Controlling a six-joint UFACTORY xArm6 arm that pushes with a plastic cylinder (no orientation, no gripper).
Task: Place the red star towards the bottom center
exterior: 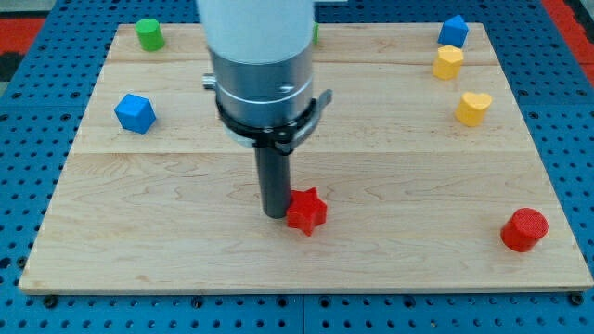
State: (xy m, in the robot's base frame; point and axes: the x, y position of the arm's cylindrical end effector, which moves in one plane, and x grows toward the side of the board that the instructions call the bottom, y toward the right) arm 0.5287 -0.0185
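Observation:
The red star (pixel 307 211) lies on the wooden board (pixel 167 232), a little below the middle and near the horizontal centre. My tip (pixel 275 214) rests on the board right against the star's left side, touching it. The dark rod rises from the tip into the grey and white arm body, which hides the board's top centre.
A blue cube sits at the left. A green cylinder (pixel 148 34) is at top left; a sliver of another green block (pixel 316 34) peeks out beside the arm. At the right: blue block (pixel 453 30), yellow block (pixel 448 62), yellow heart (pixel 473 108), red cylinder (pixel 524 229).

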